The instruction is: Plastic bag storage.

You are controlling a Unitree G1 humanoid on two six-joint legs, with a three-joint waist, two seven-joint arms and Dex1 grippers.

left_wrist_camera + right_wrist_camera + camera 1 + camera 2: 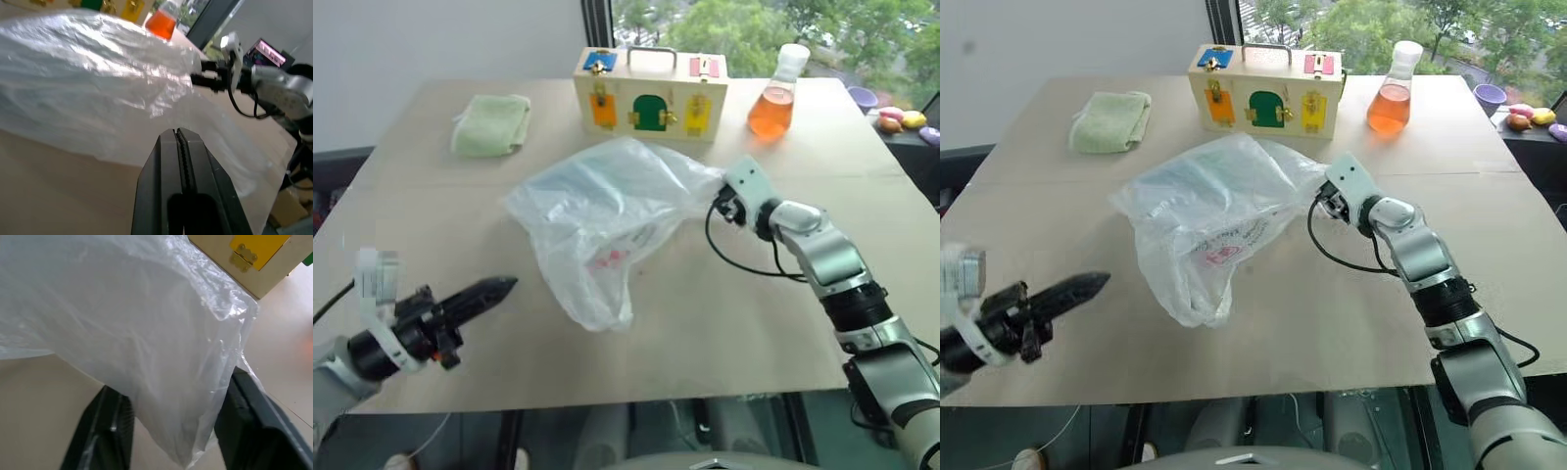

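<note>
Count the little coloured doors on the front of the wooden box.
3. On the wooden box front: an orange door at its left end, a green arched door in the middle, a yellow door at its right end. Other faces may hold more.

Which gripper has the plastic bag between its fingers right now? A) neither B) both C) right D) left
C: the right gripper straddles a corner of the plastic bag, while the left gripper is shut and clear of it.
</note>
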